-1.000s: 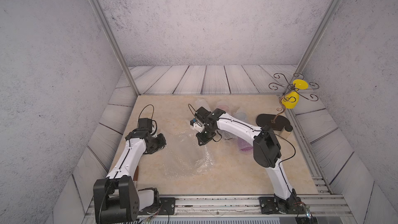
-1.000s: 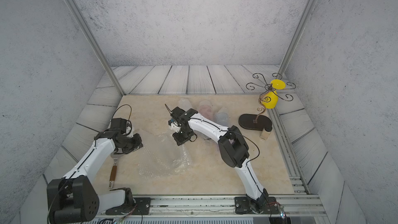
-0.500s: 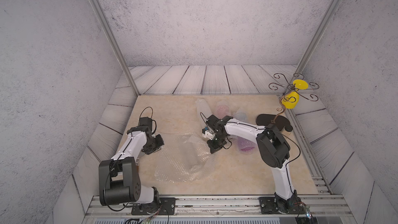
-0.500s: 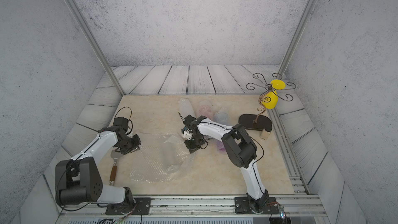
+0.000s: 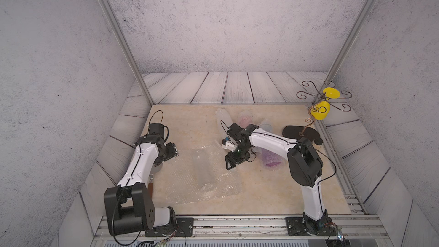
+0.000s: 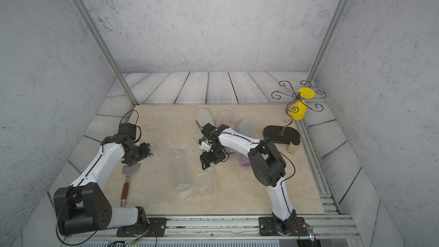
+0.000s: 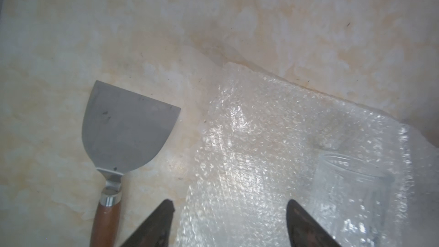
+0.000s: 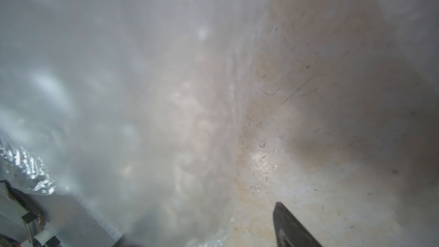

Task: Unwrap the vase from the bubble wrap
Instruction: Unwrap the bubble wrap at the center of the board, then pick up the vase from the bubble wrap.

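- Lying on flat bubble wrap (image 5: 180,186) on bench (image 5: 261,193): clear vase (image 5: 203,172).
- Left jaws released, above wrap edge beside scraper (image 7: 128,127).
- Right jaws released, empty, near wrap.

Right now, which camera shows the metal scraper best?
The left wrist view: the scraper lies close, its whole blade sharp, only the handle's end cut off. In both top views it is small, partly hidden behind the left arm. The right wrist view misses it.
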Controlling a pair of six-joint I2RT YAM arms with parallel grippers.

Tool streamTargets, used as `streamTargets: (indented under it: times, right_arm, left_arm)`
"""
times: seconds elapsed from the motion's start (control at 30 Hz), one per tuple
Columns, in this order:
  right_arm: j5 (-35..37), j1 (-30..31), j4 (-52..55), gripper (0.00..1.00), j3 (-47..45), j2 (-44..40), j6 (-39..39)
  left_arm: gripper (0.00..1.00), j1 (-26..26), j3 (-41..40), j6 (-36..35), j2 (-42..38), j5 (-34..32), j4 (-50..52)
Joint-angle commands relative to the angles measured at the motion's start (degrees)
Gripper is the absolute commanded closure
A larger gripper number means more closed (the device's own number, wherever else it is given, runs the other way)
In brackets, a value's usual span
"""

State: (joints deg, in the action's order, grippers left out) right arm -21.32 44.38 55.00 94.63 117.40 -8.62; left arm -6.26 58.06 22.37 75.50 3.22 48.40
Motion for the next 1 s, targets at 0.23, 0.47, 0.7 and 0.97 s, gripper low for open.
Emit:
streamTargets:
  times: [0.23, 0.47, 0.7, 0.97]
  right_arm:
    - [12.29, -0.15, 1.69, 0.01, 3.12, -12.66, 3.26]
    - [16.77, -0.22, -1.79, 0.01, -3.28, -20.08, 3.67]
    - [15.3, -0.24, -2.83, 0.01, -7.4, -21.81, 2.21]
    - [14.12, -0.23, -3.41, 0.01, -6.88, -20.9, 1.97]
  left_arm:
    - [0.22, 14.6, 5.93, 7.21, -1.49, 3.78, 4.69]
    - [0.21, 21.99, 8.17, 12.6, 6.78, 5.18, -0.8]
    - [0.21, 24.36, 8.2, 13.94, 15.14, 2.58, -3.4]
    - [0.2, 26.15, 7.84, 16.81, 22.6, 2.34, -7.28]
